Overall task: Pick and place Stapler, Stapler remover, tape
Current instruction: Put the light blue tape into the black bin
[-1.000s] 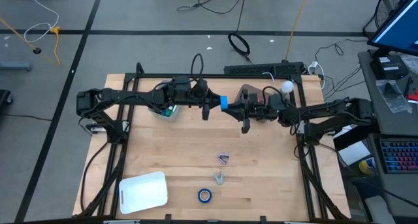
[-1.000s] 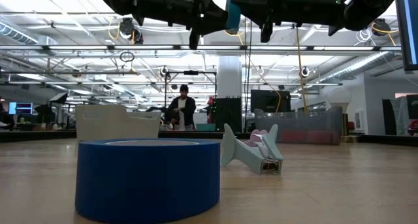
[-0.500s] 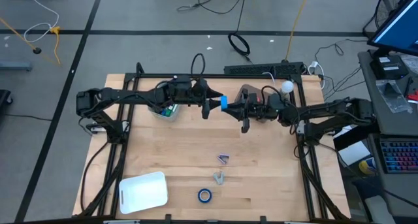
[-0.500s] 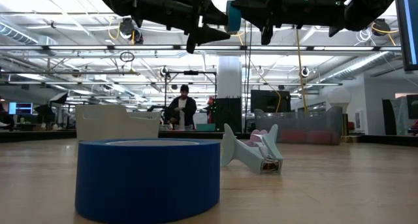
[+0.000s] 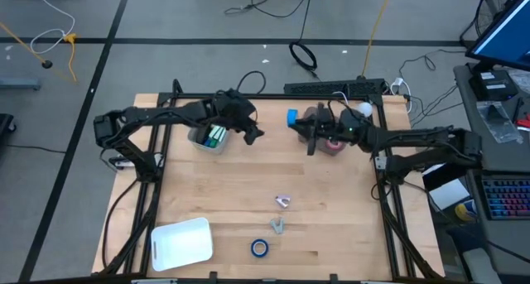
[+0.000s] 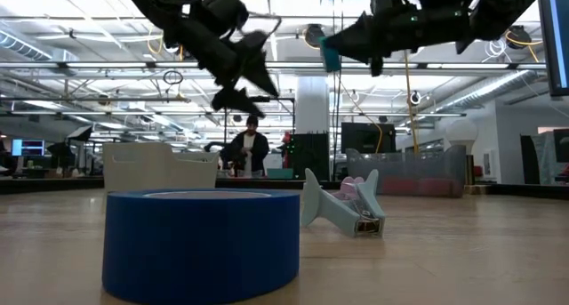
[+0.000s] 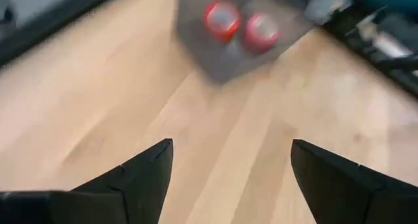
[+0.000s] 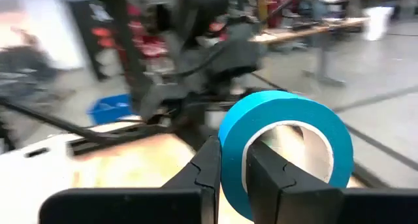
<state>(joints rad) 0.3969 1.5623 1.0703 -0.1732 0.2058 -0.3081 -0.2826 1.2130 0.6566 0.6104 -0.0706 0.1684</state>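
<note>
Carrying the blue tape roll [image 8: 281, 142] pinched in the closed right end effector [image 5: 308, 135] above the desk's [image 5: 232, 193] far side, it should be lowered over the bin w/ red rolls [image 7: 240, 27] before release, while left end effector [image 5: 248, 131] hangs open, empty.

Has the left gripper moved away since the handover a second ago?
Yes. The left gripper, fingers open, has pulled back toward the clear bin, leaving the blue tape with the right gripper.

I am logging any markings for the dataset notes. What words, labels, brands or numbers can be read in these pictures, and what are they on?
None can be read.
Blue tape roll in the right gripper: plain, no print visible.
Blue tape roll on the table: no label visible.
Stapler: no readable marking.
Monitor beside the table: too small to read.
</note>
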